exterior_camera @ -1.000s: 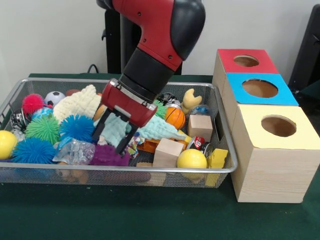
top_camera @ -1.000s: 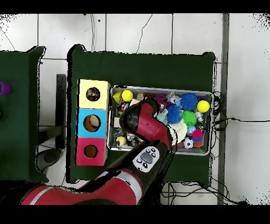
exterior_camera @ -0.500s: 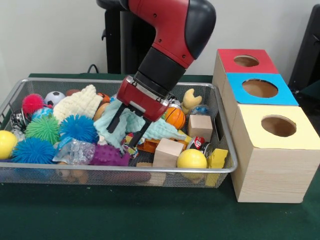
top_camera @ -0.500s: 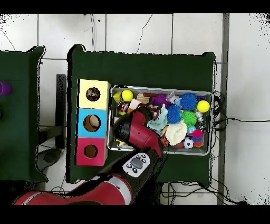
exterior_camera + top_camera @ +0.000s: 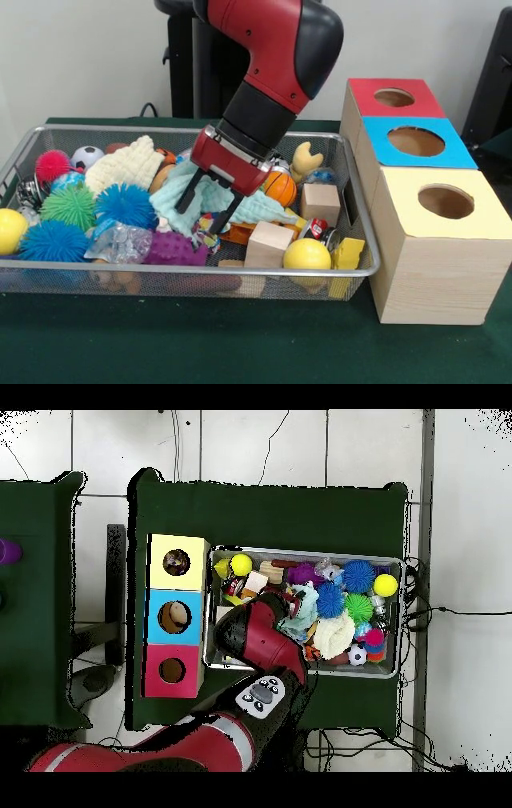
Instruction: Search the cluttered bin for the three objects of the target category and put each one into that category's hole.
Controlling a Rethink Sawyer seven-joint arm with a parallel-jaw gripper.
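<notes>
While tilted, pincer [image 5: 206,209] spread wide.

Green tablecloth [image 5: 240,344], tiled floor [image 5: 250,444]

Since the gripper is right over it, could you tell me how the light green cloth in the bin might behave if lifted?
The light green cloth lies crumpled and draped over other toys, so it is probably floppy and would sag from the open gripper. It looks thin, likely light. Its far edge lies against the small basketball, which might get dragged along.
</notes>
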